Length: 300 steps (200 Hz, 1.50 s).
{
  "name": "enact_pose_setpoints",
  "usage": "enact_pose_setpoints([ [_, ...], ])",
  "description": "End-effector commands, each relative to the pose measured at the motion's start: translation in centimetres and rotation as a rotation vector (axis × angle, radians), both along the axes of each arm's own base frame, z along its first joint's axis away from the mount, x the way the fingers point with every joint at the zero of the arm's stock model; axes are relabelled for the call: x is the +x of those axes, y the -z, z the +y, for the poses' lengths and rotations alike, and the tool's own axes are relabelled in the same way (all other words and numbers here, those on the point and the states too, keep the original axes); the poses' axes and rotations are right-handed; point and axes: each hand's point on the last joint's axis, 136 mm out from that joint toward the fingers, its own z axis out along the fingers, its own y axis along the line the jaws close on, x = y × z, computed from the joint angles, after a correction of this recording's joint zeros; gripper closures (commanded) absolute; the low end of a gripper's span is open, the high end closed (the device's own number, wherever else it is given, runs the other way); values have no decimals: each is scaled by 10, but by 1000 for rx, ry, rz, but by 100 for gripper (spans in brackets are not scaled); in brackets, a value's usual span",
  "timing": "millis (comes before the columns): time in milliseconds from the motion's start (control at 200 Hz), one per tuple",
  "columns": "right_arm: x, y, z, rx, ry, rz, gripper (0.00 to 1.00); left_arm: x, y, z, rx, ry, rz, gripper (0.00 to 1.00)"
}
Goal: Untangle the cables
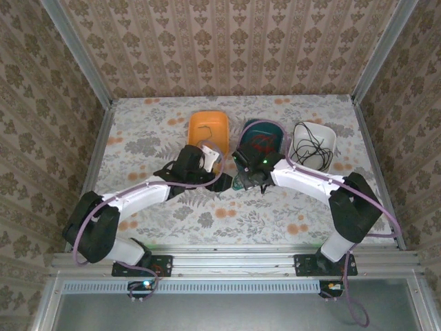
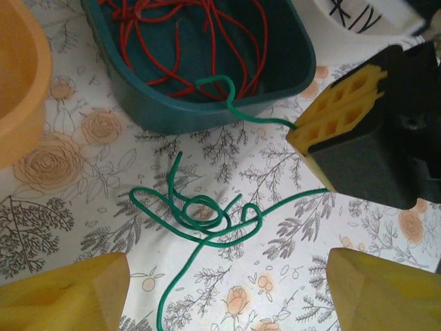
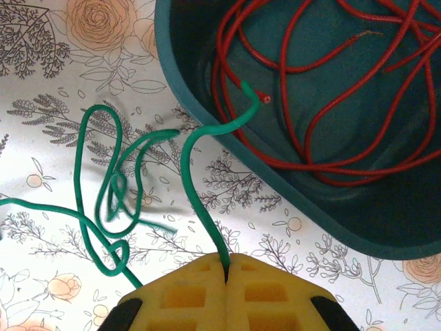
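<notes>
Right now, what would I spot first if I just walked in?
A green cable lies tangled on the flowery table, one end hooked over the teal tray, pinched in the right jaws. Red cables coil inside it; black cables sit in the white tray to its right.

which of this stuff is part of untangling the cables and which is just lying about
Job in hand:
- green cable, knotted, pinched by the shut right gripper
- red cables
- black cables
- open left gripper

Lying about:
- orange tray
- teal tray
- white tray
</notes>
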Motion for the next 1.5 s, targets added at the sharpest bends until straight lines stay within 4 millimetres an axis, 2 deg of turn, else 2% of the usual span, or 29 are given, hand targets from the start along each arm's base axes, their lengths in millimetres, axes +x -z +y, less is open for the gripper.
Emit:
enact_pose_setpoints([
  [0,9,-5,9,42,49,-25,100,-5,1,-6,-1,34,-3,24],
  [80,11,1,7,37,79,-29,100,-6,3,-7,-6,30,1,24],
  [255,28,5,20,110,88,-108,100,-11,5,-7,-22,27,12,24],
  [490,40,16,25,78,63,-128,100,-13,4,-4,-28,19,10,24],
  [560,41,11,25,90,64,-146,100,-12,4,-1,-22,7,5,24],
  [650,39,-7,25,136,54,-189,100,-6,-2,5,-34,-35,-24,23],
  [710,36,-20,24,171,39,-212,100,3,-8,14,-52,-96,-48,21],
  [790,32,-37,23,208,32,-237,100,22,-18,36,-80,-247,-84,19],
  [940,37,-70,22,255,36,-286,100,55,-33,108,-128,-646,-142,14],
  [1040,55,-90,26,277,51,-326,100,56,-34,152,-62,-845,-180,12],
  [1155,90,-103,32,280,90,-347,100,51,-35,175,22,-914,-207,11],
  [1295,142,-90,56,271,87,-295,100,45,-27,189,78,-950,-183,11],
  [1360,164,-75,67,211,76,-254,100,44,-26,191,78,-954,-177,11],
  [1495,192,-45,84,148,11,-182,100,42,-28,192,80,-956,-173,11],
])
